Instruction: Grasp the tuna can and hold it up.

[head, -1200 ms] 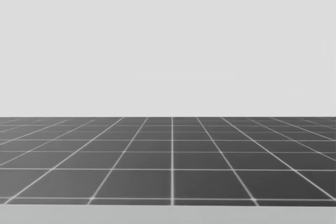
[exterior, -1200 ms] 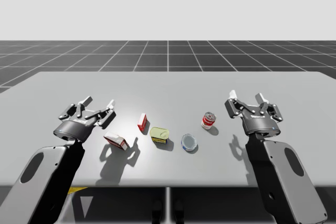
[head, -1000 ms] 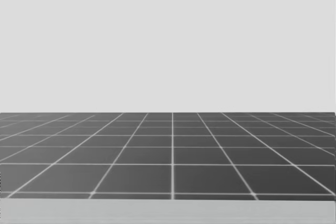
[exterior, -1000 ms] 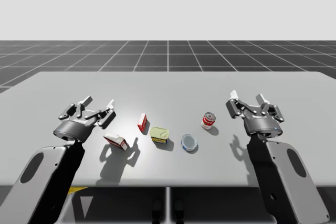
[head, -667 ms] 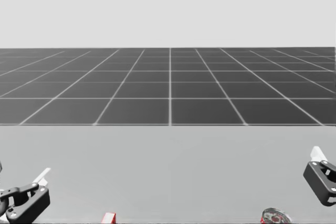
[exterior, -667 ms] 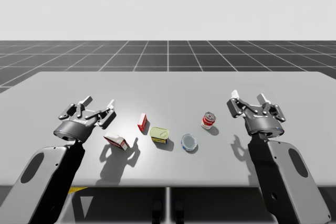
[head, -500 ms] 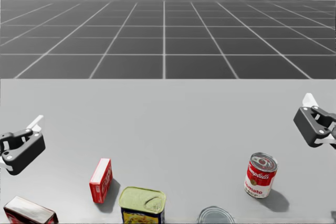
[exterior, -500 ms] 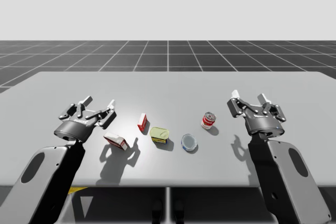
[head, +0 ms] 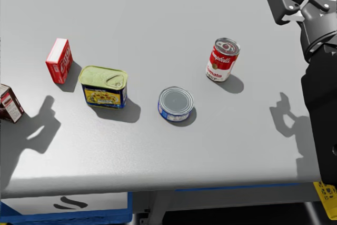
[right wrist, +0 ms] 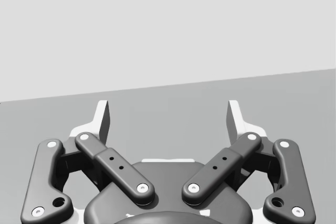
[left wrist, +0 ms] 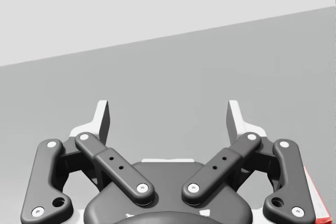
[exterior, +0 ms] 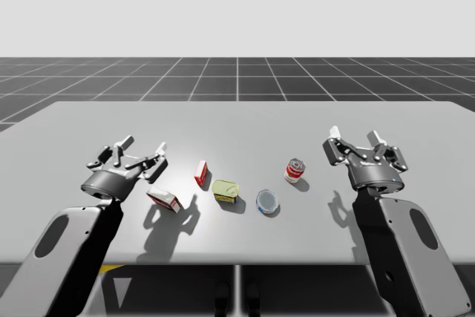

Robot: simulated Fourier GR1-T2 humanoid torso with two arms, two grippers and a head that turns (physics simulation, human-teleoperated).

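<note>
A grey worktop (exterior: pixel 237 124) stretches out in front of a dark gridded floor, with the goods set in a loose row near its front edge. The tuna can (head: pixel 176 104) sits flat on its base, lid up, apart from its neighbours, so its low round side looks free to be gripped. Just to its left stands a yellow-lidded tin (head: pixel 103 86), then a red box (head: pixel 59 60). A second box (exterior: pixel 165 200) lies further left, and a red-and-white can (head: pixel 222 59) stands upright behind and to the right.

My left gripper (exterior: pixel 143 146) and right gripper (exterior: pixel 354 137) hover above the worktop at either flank, fingers spread wide and holding nothing, which reads as a ready pose before any reach. The tuna can lies between them, well apart from both, nearer the right one and closer to the front edge than it. The red-and-white can stands roughly on the way.
</note>
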